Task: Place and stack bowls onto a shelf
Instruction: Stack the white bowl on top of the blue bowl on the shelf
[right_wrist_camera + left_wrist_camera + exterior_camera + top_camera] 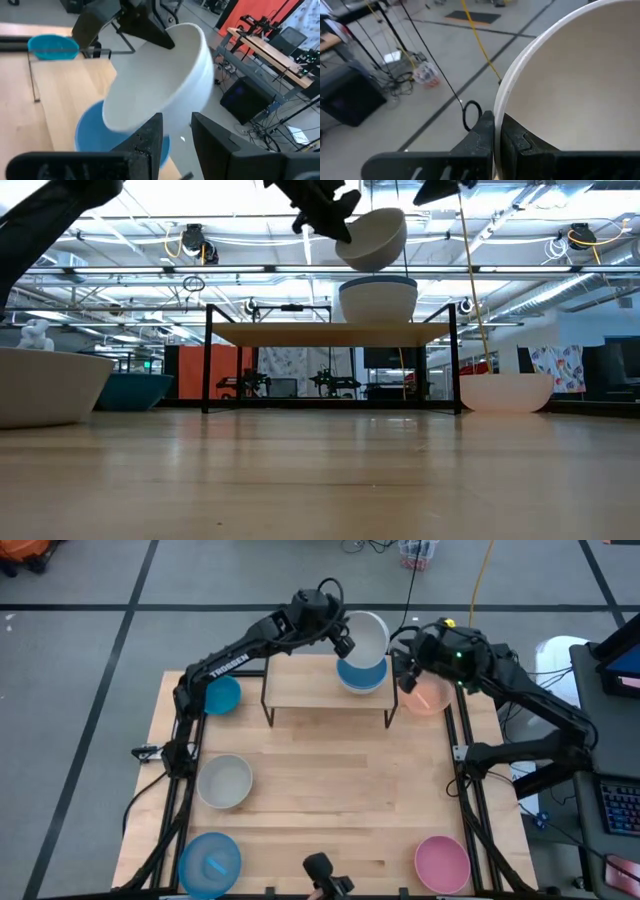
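Observation:
My left gripper (345, 640) is shut on a white bowl (370, 633) and holds it tilted in the air above the shelf's right end. Below it a blue bowl (358, 673) sits nested in a pale bowl (378, 300) that stands on the shelf's wooden top (300, 685). My right gripper (405, 675) hovers open just off the shelf's right end, above a peach bowl (430, 695) that rests on the table. In the right wrist view the white bowl (160, 80) hangs over the blue one (90, 135). My left gripper (497, 135) pinches the white bowl's rim (501, 107), on its side toward the table's left, with one finger inside the bowl and one outside. The bowl is lifted clear and tilted (372, 238), hanging above the stack without touching it.
Other bowls stand on the table: a blue one (222, 695) left of the shelf, a grey-beige one (224, 781), a light blue one (210, 863) at the near left and a pink one (442, 863) at the near right. The shelf's left half (290, 680) is bare.

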Action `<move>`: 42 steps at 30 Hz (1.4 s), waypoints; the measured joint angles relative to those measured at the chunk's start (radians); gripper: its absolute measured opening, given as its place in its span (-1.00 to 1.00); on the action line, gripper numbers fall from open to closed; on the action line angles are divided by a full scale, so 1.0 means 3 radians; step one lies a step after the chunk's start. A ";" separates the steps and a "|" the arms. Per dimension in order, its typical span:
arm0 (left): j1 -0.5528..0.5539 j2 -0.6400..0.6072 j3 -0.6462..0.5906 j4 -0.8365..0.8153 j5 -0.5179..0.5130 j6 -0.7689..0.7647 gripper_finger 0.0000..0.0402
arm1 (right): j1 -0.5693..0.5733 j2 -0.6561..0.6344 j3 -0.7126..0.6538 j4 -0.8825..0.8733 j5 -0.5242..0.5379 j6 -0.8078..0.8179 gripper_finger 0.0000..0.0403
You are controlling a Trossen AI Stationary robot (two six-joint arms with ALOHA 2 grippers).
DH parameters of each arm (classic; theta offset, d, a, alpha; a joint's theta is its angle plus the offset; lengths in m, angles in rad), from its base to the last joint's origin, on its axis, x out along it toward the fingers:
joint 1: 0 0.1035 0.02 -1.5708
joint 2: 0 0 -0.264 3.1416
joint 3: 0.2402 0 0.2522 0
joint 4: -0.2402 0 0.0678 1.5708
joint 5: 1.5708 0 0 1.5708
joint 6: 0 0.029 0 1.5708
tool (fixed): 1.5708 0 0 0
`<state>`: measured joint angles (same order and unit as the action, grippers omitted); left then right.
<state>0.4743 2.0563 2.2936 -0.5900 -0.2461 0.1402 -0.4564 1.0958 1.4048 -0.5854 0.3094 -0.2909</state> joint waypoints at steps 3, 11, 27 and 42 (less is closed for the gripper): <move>-0.0058 0.0000 0.0000 0.0131 -0.0121 0.0030 -0.97 | 0.0000 0.0080 0.0000 0.0141 0.0002 0.0081 -0.52; -0.0137 -0.0001 0.0000 0.0206 -0.0322 0.0076 -0.97 | 0.0000 0.0193 0.0000 0.0342 0.0093 0.0060 -0.52; -0.0308 -0.0001 0.0000 0.0177 -0.0322 0.0045 -0.97 | -0.0030 0.0348 0.0000 0.0553 0.0636 -0.0190 -0.54; -0.0334 0.0000 -0.0004 -0.0007 -0.0502 0.0034 -0.94 | -0.0080 0.0472 0.0003 0.0753 0.0683 -0.0553 -0.98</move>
<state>0.3740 2.0563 2.2925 -0.5922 -0.3965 0.1505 -0.4805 1.2375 1.4055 -0.3594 0.5142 -0.4569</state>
